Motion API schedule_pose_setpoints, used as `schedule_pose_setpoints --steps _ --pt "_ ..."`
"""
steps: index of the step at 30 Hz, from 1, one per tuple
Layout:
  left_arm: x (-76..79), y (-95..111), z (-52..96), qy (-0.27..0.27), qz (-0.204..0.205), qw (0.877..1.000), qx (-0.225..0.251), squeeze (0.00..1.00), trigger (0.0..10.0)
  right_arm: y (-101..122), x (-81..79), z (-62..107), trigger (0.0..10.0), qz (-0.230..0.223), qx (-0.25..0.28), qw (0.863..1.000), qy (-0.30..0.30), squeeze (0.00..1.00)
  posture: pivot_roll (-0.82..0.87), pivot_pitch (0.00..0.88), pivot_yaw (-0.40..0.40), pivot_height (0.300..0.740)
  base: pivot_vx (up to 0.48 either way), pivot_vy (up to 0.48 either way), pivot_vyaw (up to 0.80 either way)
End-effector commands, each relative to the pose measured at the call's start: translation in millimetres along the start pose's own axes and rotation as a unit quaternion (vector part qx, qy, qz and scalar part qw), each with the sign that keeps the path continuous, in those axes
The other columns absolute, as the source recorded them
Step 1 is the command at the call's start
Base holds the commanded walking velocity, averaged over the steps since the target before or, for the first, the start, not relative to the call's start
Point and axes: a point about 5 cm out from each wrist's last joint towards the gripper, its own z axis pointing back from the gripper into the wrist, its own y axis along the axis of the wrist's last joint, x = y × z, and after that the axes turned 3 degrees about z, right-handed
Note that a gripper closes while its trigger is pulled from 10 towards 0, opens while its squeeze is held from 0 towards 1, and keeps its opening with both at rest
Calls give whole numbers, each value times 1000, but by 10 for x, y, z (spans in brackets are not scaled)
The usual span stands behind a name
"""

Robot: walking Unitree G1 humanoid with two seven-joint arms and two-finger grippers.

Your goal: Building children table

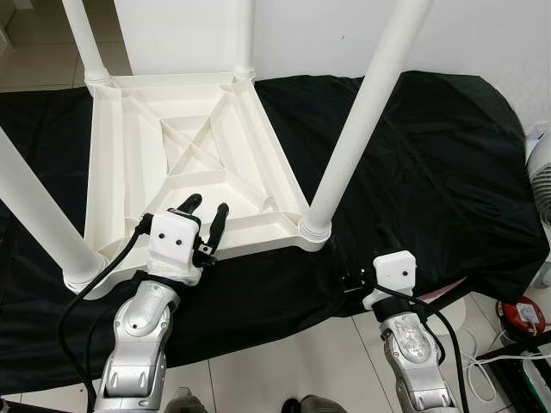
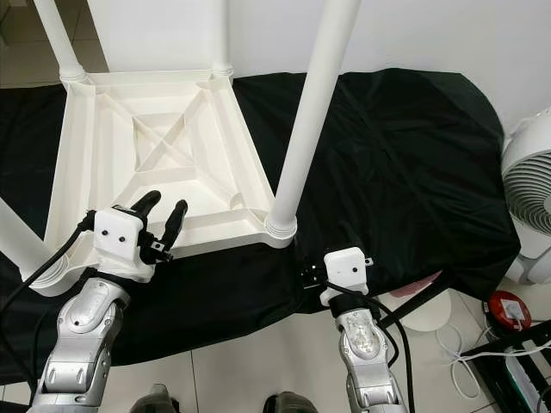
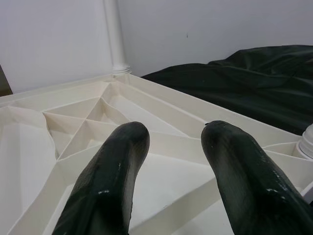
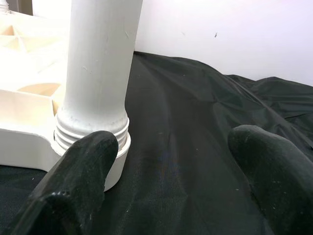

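A white plastic table (image 1: 194, 163) lies upside down on a black cloth (image 1: 430, 172), its ribbed underside facing up and four white legs standing from its corners. Farthest to the left, one leg (image 1: 39, 215) rises from the near left corner, just left of the left gripper (image 1: 205, 225). That gripper hovers over the table's near edge with its two black fingers (image 3: 110, 181) spread apart and nothing between them; its tips point into the recessed underside, where crossed ribs meet just ahead of it. Beyond the left gripper, at the far side of the table, two more legs stand: one at the far left corner (image 1: 84, 39) and one at the far right corner (image 1: 245, 39), against a white wall (image 1: 344, 34). To the right of the left gripper, and just ahead and left of the right gripper (image 4: 171, 186), the fourth leg (image 1: 366, 116) stands in the near right corner, its threaded base (image 4: 90, 129) seated in the round socket. The right gripper sits low over the cloth beside that socket, its fingers (image 4: 80, 181) wide apart and empty; in the right wrist view one finger lies close in front of the threaded base, though contact cannot be told. The cloth stretches away ahead and to the right of the right gripper. Farther right, beyond the cloth's edge, stands a white fan (image 2: 529, 194), and nearer, on the tiled floor (image 1: 284, 370), lie a red round object (image 1: 521, 314) and white cables (image 1: 486, 366).
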Motion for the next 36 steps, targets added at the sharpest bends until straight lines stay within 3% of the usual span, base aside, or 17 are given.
schedule_pose_setpoints --steps 1,15,36 --pt "9 2 8 15 8 1000 3 0 10000 -33 0 15 10000 0 -5 1000 4 0 80 35 -72 740 0 0 0" --pt "20 6 5 15 13 1000 5 0 10000 -37 -9 14 10000 -1 -5 1000 6 0 81 34 -72 740 0 0 0" --pt "16 3 -4 14 17 1000 4 0 10000 -52 -35 9 10000 -5 -6 1000 6 0 84 29 -66 740 0 -288 0"
